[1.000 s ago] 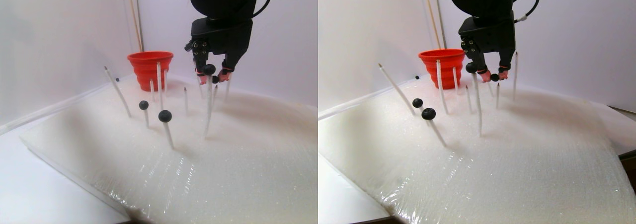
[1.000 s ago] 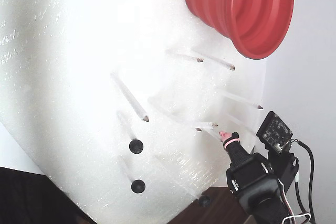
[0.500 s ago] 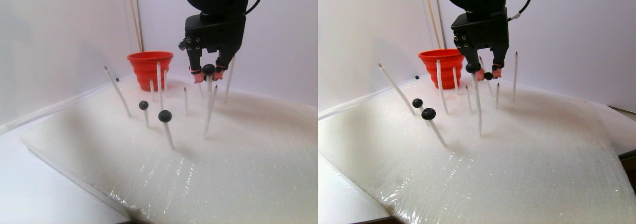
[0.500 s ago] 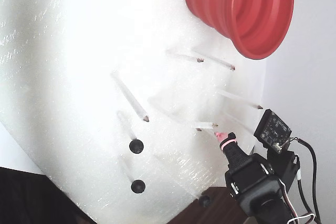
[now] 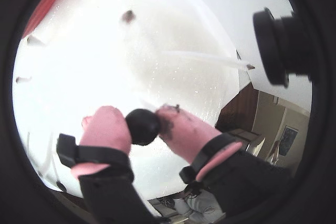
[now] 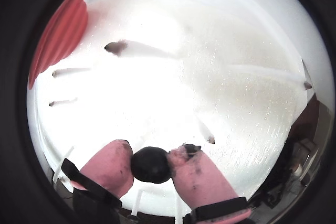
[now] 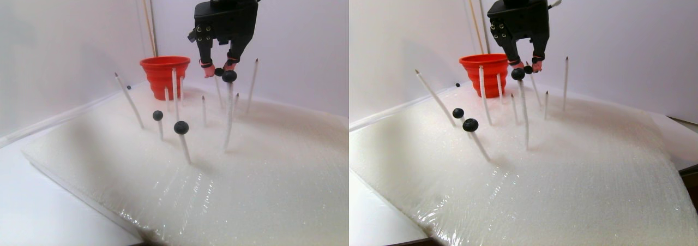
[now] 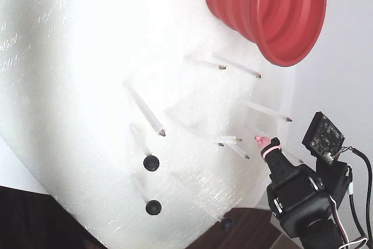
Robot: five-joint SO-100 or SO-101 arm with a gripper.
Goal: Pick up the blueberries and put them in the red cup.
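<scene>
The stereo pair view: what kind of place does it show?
Probably a home-made test setup, not a kitchen: a white foam sheet stuck with thin white sticks, some carrying blueberries, plain white walls, and a red cup.

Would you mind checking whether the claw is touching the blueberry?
Touching: both wrist views show the claw with its pink fingertips pressed against either side of the blueberry.

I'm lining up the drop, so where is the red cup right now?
In the stereo pair view the red cup stands on the white foam sheet near the back wall, left of and below the gripper, which holds a blueberry.
</scene>
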